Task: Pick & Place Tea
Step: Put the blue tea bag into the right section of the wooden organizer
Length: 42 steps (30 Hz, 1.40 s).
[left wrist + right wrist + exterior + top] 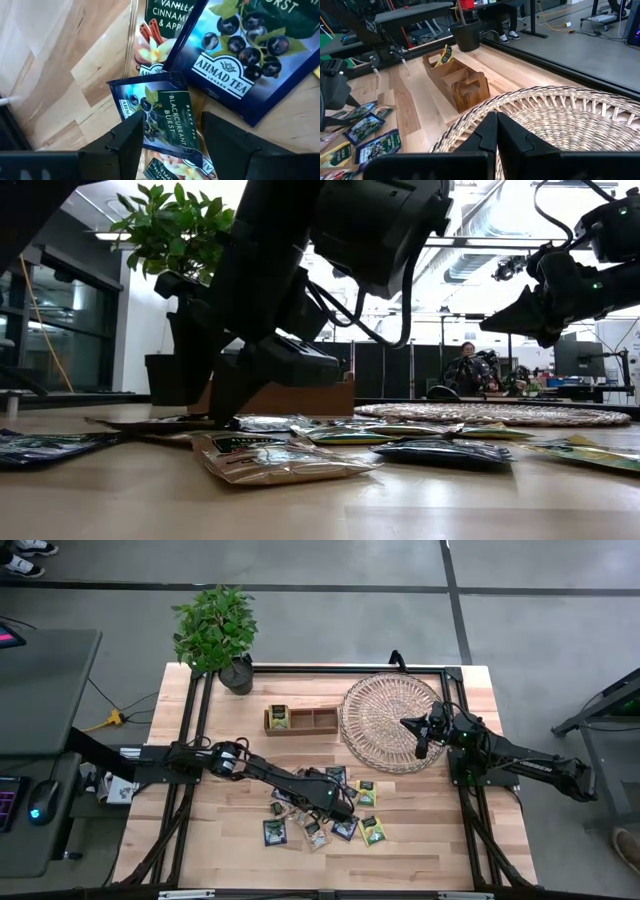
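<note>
Several small tea sachets [320, 818], navy, yellow-green and beige, lie scattered flat on the wooden table's near middle. My left gripper [335, 802] is down over this pile, slanting steeply downward, and is open. In the left wrist view its two fingers stand on either side of a navy blackcurrant sachet [162, 112] that lies on top of other sachets. My right gripper [420, 748] is shut and hangs above the round wicker tray [372, 700], holding nothing. One yellow-green sachet [279, 716] stands in the wooden box's left compartment. My left gripper has the navy sachet's lower half [170, 142] between its open fingers [127, 147], coming from above and slanting down. Whether the fingers touch the sachet I cannot tell. The sachet rests on the sachets beneath it.
The narrow wooden three-compartment box [305, 720] sits left of the wicker tray at the far middle. A potted plant [218, 635] stands at the far left corner. A black metal frame [200, 740] runs along the table's sides. A person sits far off in the room [465, 370].
</note>
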Tool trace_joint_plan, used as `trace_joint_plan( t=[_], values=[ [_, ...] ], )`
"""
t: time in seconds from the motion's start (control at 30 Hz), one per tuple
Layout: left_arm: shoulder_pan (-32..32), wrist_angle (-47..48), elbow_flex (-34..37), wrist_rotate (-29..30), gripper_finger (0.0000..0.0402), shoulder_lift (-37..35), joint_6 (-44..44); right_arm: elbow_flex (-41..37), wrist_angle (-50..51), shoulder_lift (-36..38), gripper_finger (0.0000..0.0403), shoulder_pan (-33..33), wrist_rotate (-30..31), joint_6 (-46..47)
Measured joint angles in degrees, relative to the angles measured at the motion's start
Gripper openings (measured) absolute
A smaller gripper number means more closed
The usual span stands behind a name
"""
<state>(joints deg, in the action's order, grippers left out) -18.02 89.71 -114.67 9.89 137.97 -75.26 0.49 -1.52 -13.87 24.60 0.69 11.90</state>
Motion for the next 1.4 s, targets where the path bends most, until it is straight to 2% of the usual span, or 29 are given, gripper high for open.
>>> trace_joint_plan(
  t=[0.13, 0.23, 0.67, 1.03, 1.4],
  values=[
    [0.0, 0.0, 0.0, 0.1, 0.0191, 0.0, 0.0, 0.0, 0.0, 0.0, 0.0009, 0.0, 0.0, 0.0],
    [0.0, 0.0, 0.0, 0.2, 0.0174, 0.0, 0.0, 0.0, 0.0, 0.0, 0.0008, 0.0, 0.0, 0.0],
    [0.0, -0.2, 0.0, 0.3, 0.0008, 0.0, 0.0, 0.0, 0.0, 0.0, 0.0009, 0.0, 0.0, 0.0],
    [0.0, 0.3, 0.0, 0.2, 0.0001, -0.4, 0.4, 0.0, 0.0, 0.0, 0.0004, 0.0, 0.0, 0.0],
    [0.5, 0.3, 0.0, 3.0, 0.0, -4.3, -2.2, 0.0, 0.0, 0.0, 0.0004, 0.0, 0.0, 0.0]
  ],
)
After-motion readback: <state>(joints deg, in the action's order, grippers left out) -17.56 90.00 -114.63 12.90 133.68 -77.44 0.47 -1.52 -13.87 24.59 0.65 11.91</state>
